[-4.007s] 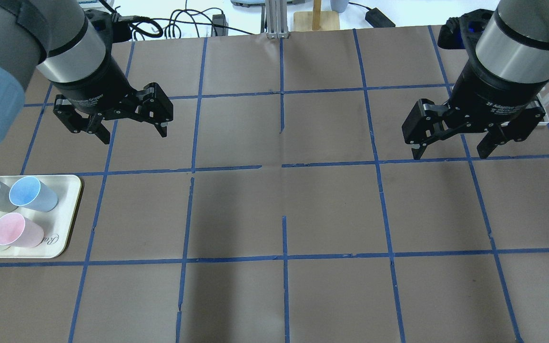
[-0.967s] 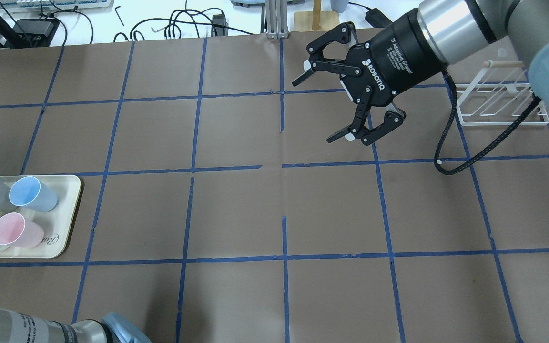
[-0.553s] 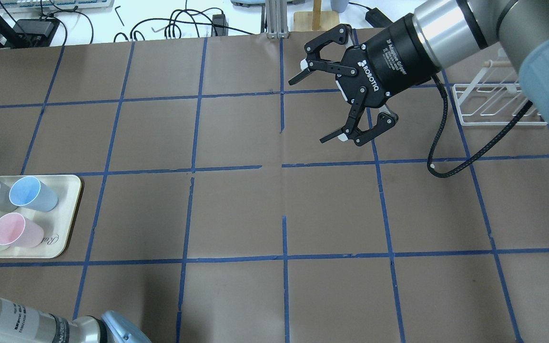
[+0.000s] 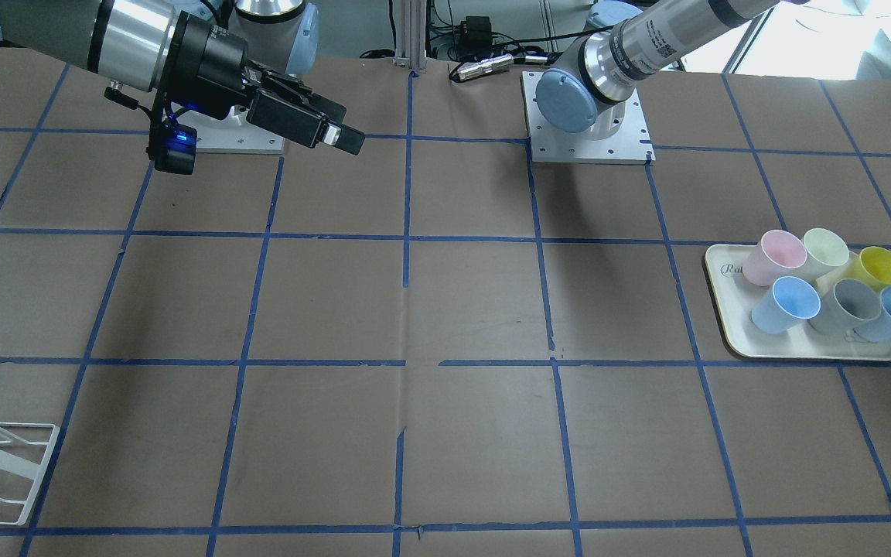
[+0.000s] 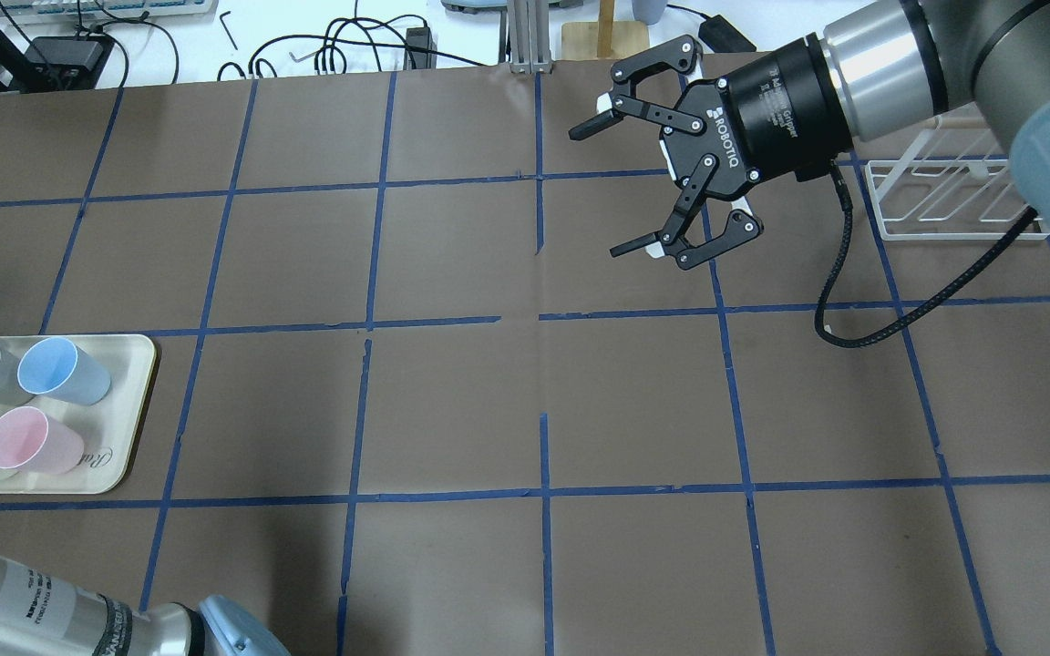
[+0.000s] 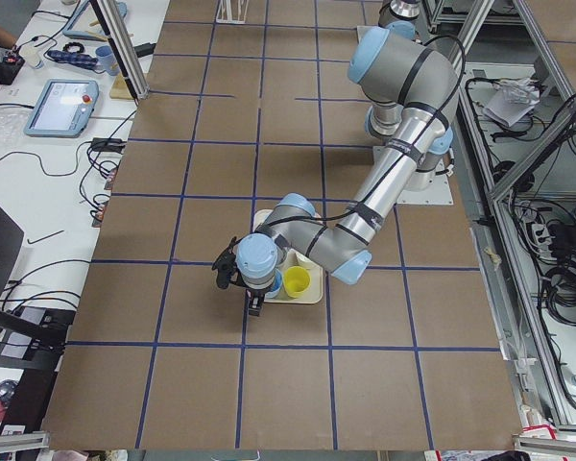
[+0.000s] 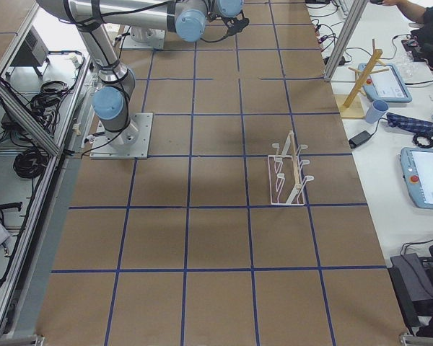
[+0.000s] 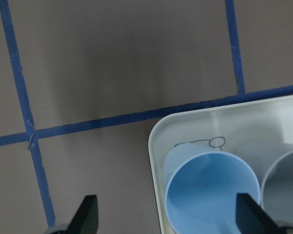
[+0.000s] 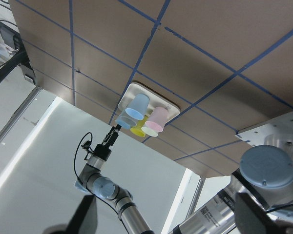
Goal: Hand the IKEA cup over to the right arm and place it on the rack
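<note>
Two pale blue cups stand upright on the cream tray [image 4: 801, 354]; I cannot tell which is the IKEA cup. My left gripper [image 8: 168, 217] is open and hovers over the blue cup [image 8: 210, 195] at the tray's corner, beside a grey cup [image 8: 283, 185]. That blue cup also shows in the front view [image 4: 890, 313], with the twin [image 4: 786, 304] further left. My right gripper [image 5: 600, 191] is open and empty, turned sideways in the air over the table's far middle. The white wire rack [image 5: 944, 196] stands behind it at the far right.
Pink [image 4: 770, 257], pale green [image 4: 824, 247] and yellow [image 4: 875, 267] cups share the tray. A black cable [image 5: 853, 301] loops under the right wrist. The left arm's elbow [image 5: 78, 620] is at the near left edge. A wooden stand [image 5: 605, 36] lies beyond the table.
The right gripper has swung in from the far right to the far middle, turned sideways, and drifted slightly up lately. The left arm has left its rear hover; its elbow shifted slightly.
</note>
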You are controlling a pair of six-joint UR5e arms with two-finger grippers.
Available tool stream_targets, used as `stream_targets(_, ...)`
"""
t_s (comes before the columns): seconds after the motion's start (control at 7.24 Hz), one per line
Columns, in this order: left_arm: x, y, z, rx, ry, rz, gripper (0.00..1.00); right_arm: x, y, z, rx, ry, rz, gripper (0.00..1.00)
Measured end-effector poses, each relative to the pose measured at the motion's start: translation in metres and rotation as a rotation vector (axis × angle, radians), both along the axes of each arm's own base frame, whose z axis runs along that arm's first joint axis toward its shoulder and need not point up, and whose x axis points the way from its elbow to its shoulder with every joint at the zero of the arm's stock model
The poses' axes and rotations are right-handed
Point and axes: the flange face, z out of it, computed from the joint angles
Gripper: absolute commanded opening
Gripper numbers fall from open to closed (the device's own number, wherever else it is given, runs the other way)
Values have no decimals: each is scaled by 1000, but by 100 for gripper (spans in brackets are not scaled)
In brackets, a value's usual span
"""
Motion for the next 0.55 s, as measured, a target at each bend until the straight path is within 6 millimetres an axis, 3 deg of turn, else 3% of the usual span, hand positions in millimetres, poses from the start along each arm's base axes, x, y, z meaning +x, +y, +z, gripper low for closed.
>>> stream_targets(0.28,2,-3,-13,15,-5,-3,93,-1,6,-5,12,-62,-23,100)
stream_targets(0.55,1,-3,-21,25,3,-5,57,-1,10,-9,15,-83,-32,100)
